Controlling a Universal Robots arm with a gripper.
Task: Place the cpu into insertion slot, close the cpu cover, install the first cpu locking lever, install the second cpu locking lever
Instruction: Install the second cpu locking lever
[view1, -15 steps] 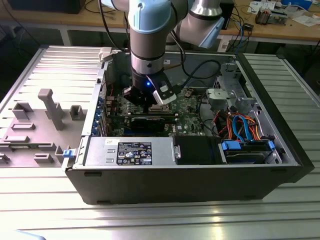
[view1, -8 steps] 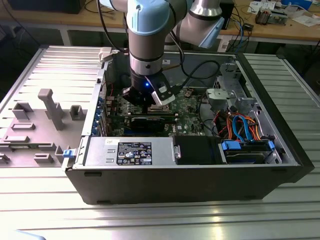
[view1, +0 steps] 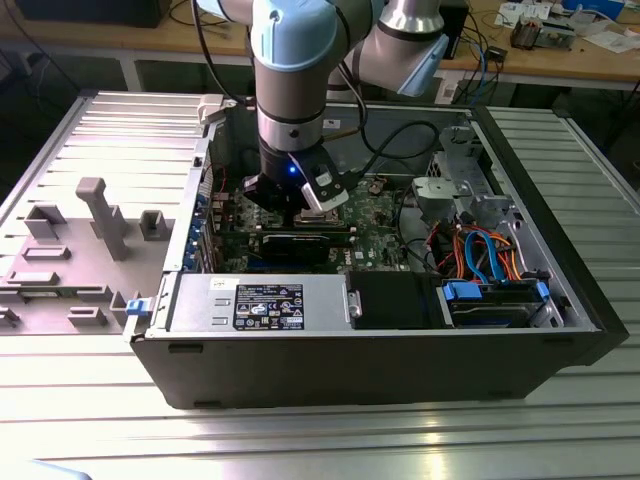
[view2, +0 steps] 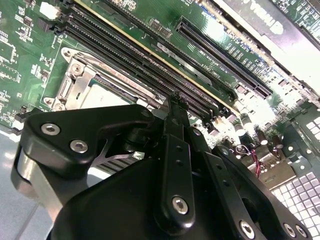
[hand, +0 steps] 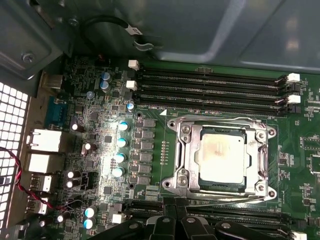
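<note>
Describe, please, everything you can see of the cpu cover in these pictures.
The cpu cover is a thin, square frame of silvery metal with a large central window. In the first wrist view it lies flat and closed over the insertion slot on the green circuit board, and the cpu shows through the window as a pale grey metal top. It sits beside the long black memory slots. The gripper is close by.

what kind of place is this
Likely a robotics lab or assembly test bench: an open computer case lies on a ribbed metal table, a robot arm reaches inside, and cluttered workbenches stand behind.
</note>
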